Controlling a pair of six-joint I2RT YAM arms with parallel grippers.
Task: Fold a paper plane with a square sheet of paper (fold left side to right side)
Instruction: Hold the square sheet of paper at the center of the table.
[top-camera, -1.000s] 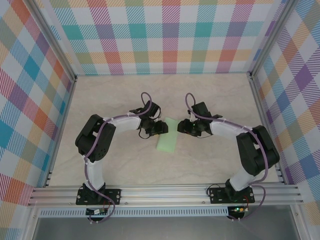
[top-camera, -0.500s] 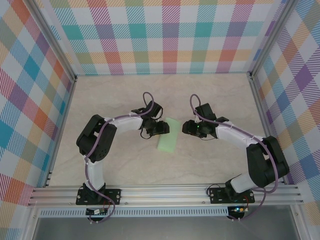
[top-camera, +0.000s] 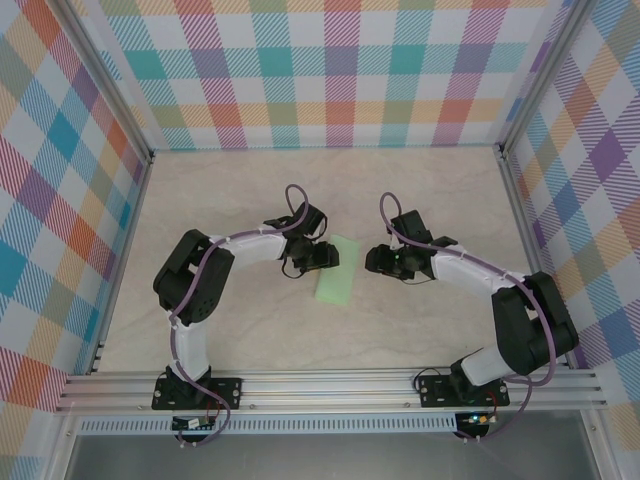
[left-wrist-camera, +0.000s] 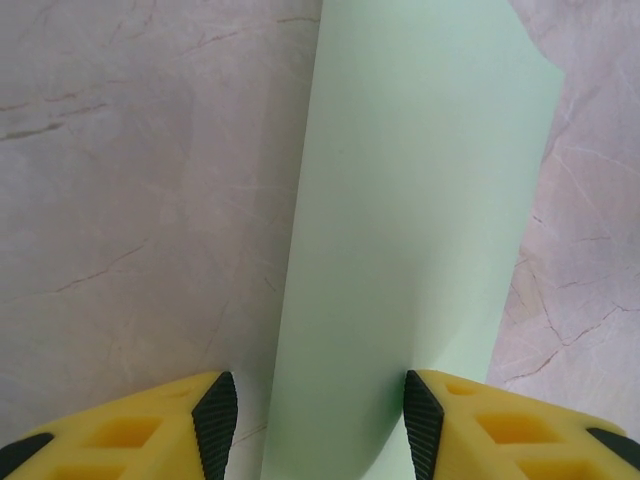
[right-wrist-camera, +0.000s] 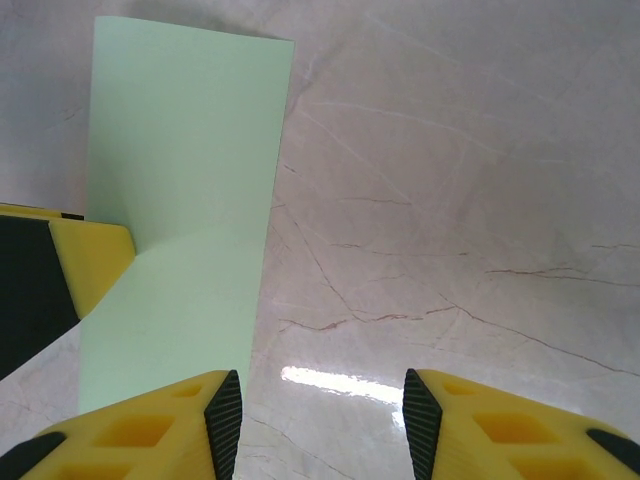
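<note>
The pale green sheet of paper (top-camera: 336, 271) lies folded in half into a narrow strip on the table between the two arms. In the left wrist view the paper (left-wrist-camera: 420, 200) runs up from between the open fingers of my left gripper (left-wrist-camera: 320, 425), its folded edge on the left. My left gripper (top-camera: 327, 255) hovers at the strip's upper left part. In the right wrist view the paper (right-wrist-camera: 185, 150) lies left of my right gripper (right-wrist-camera: 315, 425), whose open jaws span bare table. My right gripper (top-camera: 372, 260) stands just right of the strip, apart from it.
The marble-look tabletop (top-camera: 420, 190) is walled by checkered panels (top-camera: 330, 70) at the back and sides. An aluminium rail (top-camera: 330, 385) with both arm bases runs along the near edge. A yellow finger of the left gripper (right-wrist-camera: 90, 260) shows beside the paper in the right wrist view.
The right gripper drew back a little to the right, away from the paper. The left gripper stayed in place. The paper has not moved.
</note>
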